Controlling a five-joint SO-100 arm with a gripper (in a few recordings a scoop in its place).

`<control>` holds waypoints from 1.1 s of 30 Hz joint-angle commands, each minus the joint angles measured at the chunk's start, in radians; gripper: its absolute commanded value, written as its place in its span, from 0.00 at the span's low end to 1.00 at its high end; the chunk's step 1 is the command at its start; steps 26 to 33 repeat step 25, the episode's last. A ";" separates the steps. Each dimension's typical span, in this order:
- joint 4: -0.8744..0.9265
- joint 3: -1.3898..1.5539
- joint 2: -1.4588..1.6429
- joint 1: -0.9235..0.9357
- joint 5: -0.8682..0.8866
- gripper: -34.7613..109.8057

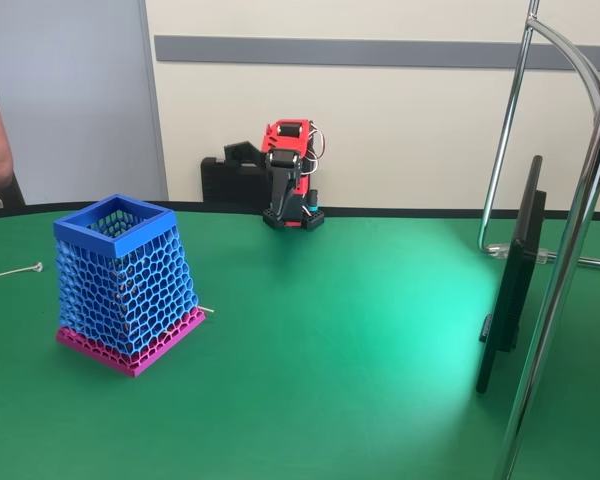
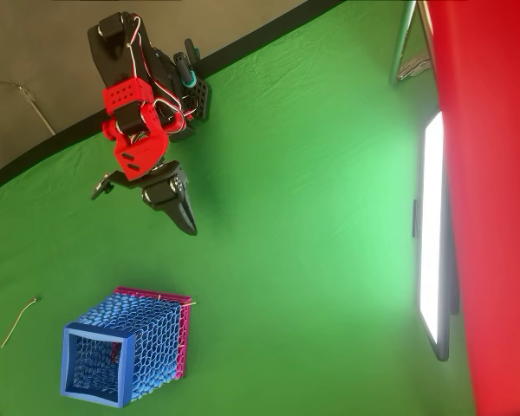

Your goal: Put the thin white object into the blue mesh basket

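Basket [image 1: 125,285] stands nearest — white stick tip [image 1: 208,310] pokes through its mesh; my gripper [image 2: 147,186] looks shut, empty — task apparently done.

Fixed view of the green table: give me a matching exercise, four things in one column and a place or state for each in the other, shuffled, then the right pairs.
Things:
1. blue mesh basket
2. thin stick
3. robot arm
4. chrome stand

Places or states:
A. lies flat on the table, left of the basket
B. rises at the picture's right edge
C. stands upright on a magenta base
D. sits folded at the table's far edge

Pairs: 1-C, 2-A, 3-D, 4-B
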 commanded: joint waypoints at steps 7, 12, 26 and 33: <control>0.106 0.107 0.183 -0.015 -0.006 0.25; 0.199 0.107 0.195 -0.017 0.008 0.25; 0.209 0.107 0.195 -0.018 0.009 0.25; 0.209 0.107 0.195 -0.018 0.009 0.25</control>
